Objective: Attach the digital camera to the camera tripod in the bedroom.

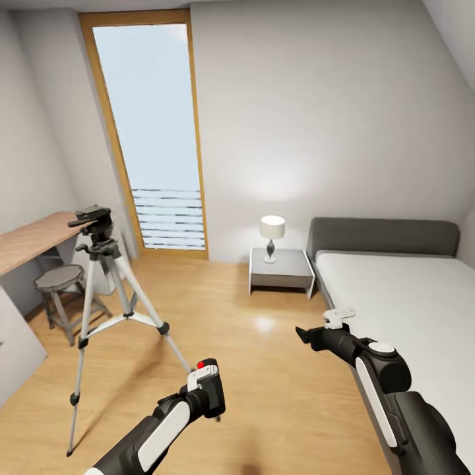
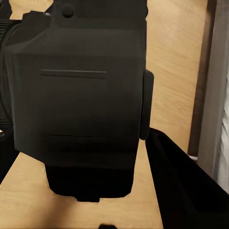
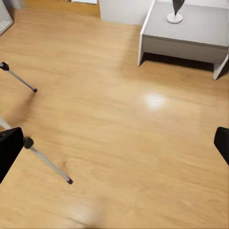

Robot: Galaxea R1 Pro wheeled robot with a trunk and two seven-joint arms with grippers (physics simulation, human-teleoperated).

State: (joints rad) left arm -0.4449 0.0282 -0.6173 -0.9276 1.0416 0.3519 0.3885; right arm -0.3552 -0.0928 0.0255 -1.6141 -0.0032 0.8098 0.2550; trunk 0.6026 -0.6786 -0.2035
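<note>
Black digital camera in hand, tripod mount not yet made.
Left gripper clasps it low over the floor; camera tripod stands near, head bare; right gripper spread, holding nothing.

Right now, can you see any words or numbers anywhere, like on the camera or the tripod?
No readable text anywhere.
digital camera: plain black body, just a thin groove, no letters; a red button in the head view, no writing.
camera tripod: no label visible.
nightstand and lamp: blank.
left gripper and right gripper: white and black parts, no markings to read.
</note>
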